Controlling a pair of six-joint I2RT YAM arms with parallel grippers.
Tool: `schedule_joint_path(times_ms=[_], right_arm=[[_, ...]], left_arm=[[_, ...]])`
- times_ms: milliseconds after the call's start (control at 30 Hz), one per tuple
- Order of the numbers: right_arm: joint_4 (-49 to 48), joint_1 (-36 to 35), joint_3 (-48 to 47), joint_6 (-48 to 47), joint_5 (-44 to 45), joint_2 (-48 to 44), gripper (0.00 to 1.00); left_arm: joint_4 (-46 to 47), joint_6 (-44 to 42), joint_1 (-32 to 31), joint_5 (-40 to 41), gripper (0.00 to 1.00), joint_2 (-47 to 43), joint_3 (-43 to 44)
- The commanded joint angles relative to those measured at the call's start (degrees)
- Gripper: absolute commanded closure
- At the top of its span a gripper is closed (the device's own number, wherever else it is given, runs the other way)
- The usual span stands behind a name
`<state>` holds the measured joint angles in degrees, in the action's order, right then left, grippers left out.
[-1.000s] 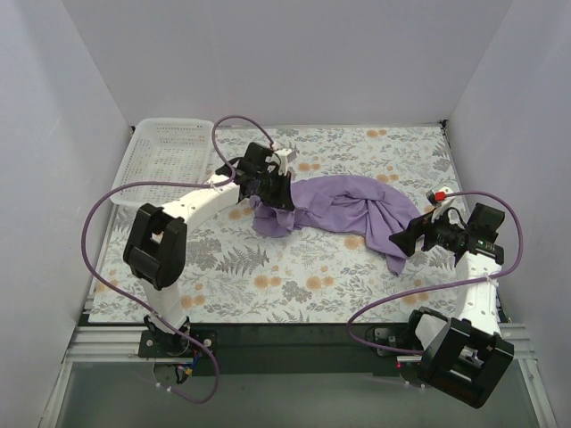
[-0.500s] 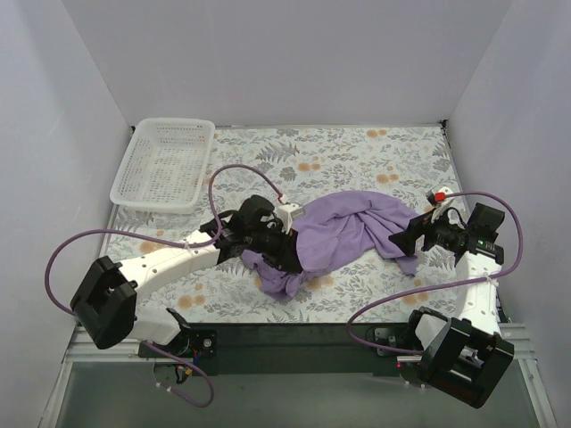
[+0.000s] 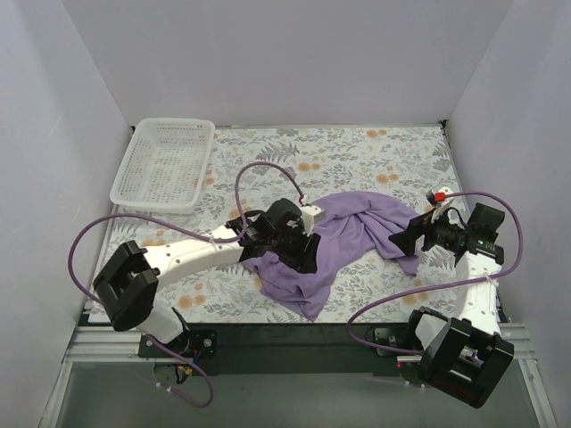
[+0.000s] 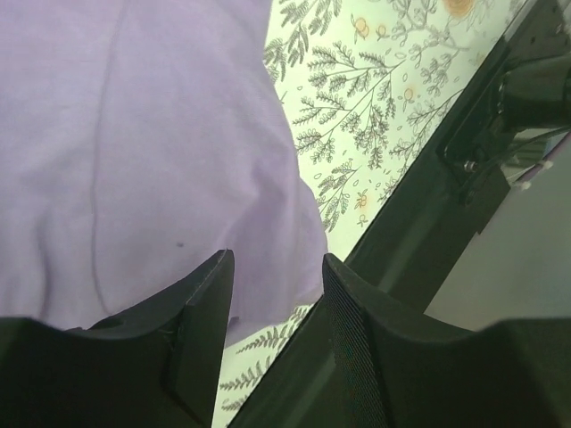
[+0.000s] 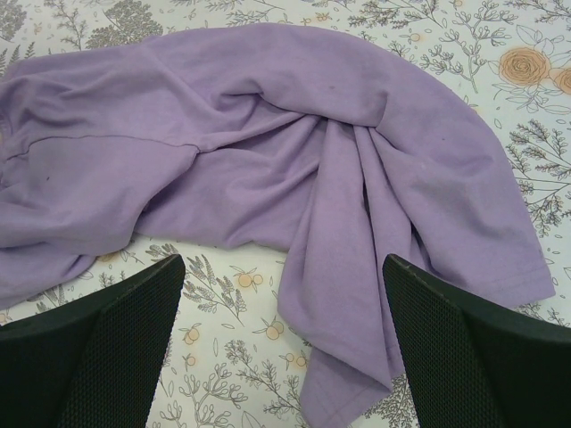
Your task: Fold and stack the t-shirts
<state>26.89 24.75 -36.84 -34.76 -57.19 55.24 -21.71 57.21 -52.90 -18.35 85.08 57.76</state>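
One purple t-shirt lies crumpled across the middle of the floral table. Its near part spreads toward the front edge. My left gripper hovers over the shirt's near-left part. In the left wrist view the left gripper has its jaws apart with nothing between them, and the purple fabric lies below. My right gripper is at the shirt's right end. In the right wrist view the right gripper is wide open and empty above the bunched folds of the shirt.
An empty white mesh basket stands at the back left corner. The table's dark front rail runs close beside the shirt's near hem. White walls close in the table on three sides.
My left arm has swung from the back left toward the near middle, dragging the shirt's left part toward the front edge, where it now lies spread. My right arm has not moved.
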Motion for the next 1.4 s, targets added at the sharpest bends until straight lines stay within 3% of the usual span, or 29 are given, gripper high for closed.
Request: schedule_joint_path(times_ms=[0,267,300,367,433,533,633,667,733,767,867,900,933,1000,1100,1233,1267,1367], right_arm=[[-0.1,0.2,-0.1,-0.8,-1.5,0.1,0.02],[0.1,0.2,-0.2,-0.9,-1.6,0.4,0.02],[0.0,0.2,-0.2,-0.8,-1.7,0.3,0.02],[0.1,0.2,-0.2,-0.8,-1.6,0.3,0.02],[0.0,0.2,-0.2,-0.8,-1.7,0.3,0.02],[0.0,0.2,-0.2,-0.9,-1.6,0.3,0.02],[0.0,0.2,-0.2,-0.9,-1.8,0.4,0.02],[0.1,0.1,-0.2,-1.0,-1.8,0.5,0.02],[0.1,0.1,-0.2,-1.0,-1.9,0.4,0.02],[0.1,0.2,-0.2,-1.0,-1.9,0.3,0.02],[0.1,0.2,-0.1,-1.2,-1.6,0.0,0.02],[0.3,0.2,-0.1,-1.2,-1.5,-0.1,0.02],[0.2,0.2,0.0,-1.2,-1.4,-0.5,0.02],[0.3,0.2,0.0,-1.2,-1.4,-0.6,0.02],[0.3,0.2,0.0,-1.4,-1.8,-0.5,0.02],[0.7,0.1,-0.1,-2.1,-2.1,-0.5,0.02],[1.0,-0.1,-0.1,-2.2,-2.1,-0.6,0.02],[0.9,-0.8,0.0,-2.4,-1.4,-0.2,0.02]], left_arm=[[-0.6,-1.6,-3.8,3.5,0.57,3.8,2.4],[-5.4,-1.9,-11.0,19.9,0.58,12.1,7.8],[-5.8,-2.0,-11.3,20.8,0.62,12.7,8.2],[-6.7,-1.8,-11.8,23.0,1.0,13.4,9.7],[-6.6,-1.3,-12.0,25.3,1.0,12.5,10.1],[-5.9,-2.5,-11.2,34.9,1.0,7.1,9.8],[-7.2,-5.1,-0.6,33.1,1.0,2.6,13.0],[-7.8,-5.4,8.3,32.0,1.0,3.1,15.1],[-7.7,-6.0,16.8,31.7,1.0,5.4,22.5],[-8.0,-5.2,24.4,31.4,1.0,9.5,25.8],[-10.7,-2.6,30.2,25.6,0.59,17.6,42.2],[-11.6,-3.0,30.1,24.5,0.17,19.1,46.4],[-13.2,-3.1,30.0,22.2,0.14,20.1,52.0],[-14.6,-3.5,28.7,23.5,0.13,21.0,54.7],[-13.4,-3.9,28.3,23.0,0.13,14.8,47.0],[-5.2,-3.7,28.4,14.8,0.12,-4.0,24.0],[-4.1,-1.8,28.5,10.9,0.09,-7.3,14.6],[-1.8,2.5,28.9,5.4,0.04,-19.1,1.4]])
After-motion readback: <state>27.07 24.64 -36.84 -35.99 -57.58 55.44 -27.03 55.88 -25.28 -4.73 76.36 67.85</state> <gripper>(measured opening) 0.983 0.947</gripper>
